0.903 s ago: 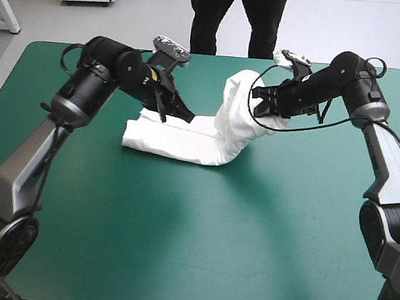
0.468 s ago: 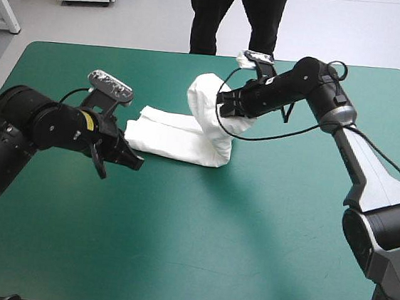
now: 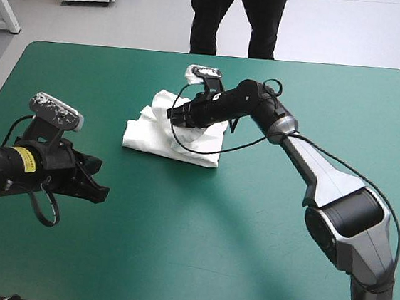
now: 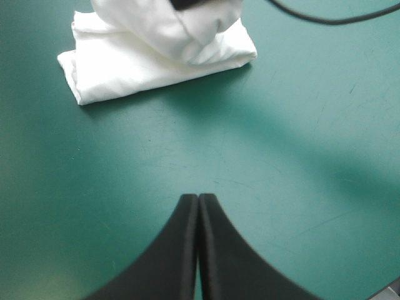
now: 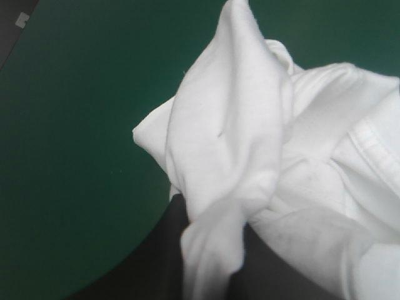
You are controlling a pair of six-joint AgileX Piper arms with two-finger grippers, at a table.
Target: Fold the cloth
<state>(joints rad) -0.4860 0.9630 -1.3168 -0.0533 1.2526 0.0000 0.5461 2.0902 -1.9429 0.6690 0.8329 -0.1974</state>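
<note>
The T-shirt (image 3: 151, 136) lies as a folded white bundle on the table (image 3: 261, 249), in its far half and a little left of the middle, resting on the teal-green cover.

My right gripper (image 3: 176, 116) is over the bundle's far side, my arm stretched in from the right across the table. It is clamped on the T-shirt: in my right wrist view the cloth is pinched between my black fingers (image 5: 164, 240) and spills over them. One twisted strand hangs down at the pinch, and only part of each finger shows beside the white. Ahead of the grip the cloth rises in a peaked, loose fold, and a stitched hem runs along the layer beside it. Past that fold, bare cover shows. From above, the fold I hold sits bunched and raised on top of the flat layers, not lying smooth with them.

My left gripper (image 3: 101, 190) is well apart from the T-shirt, near the table's left edge and nearer to me than the bundle. Its two black fingers are pressed together into one pointed arch, with nothing between them. Under and ahead of them there is only bare cover. The tips do not touch it. In my left wrist view the bundle lies farther ahead, its stacked edges showing at the end toward the table's left, with the puffier fold riding on its far side.
</note>
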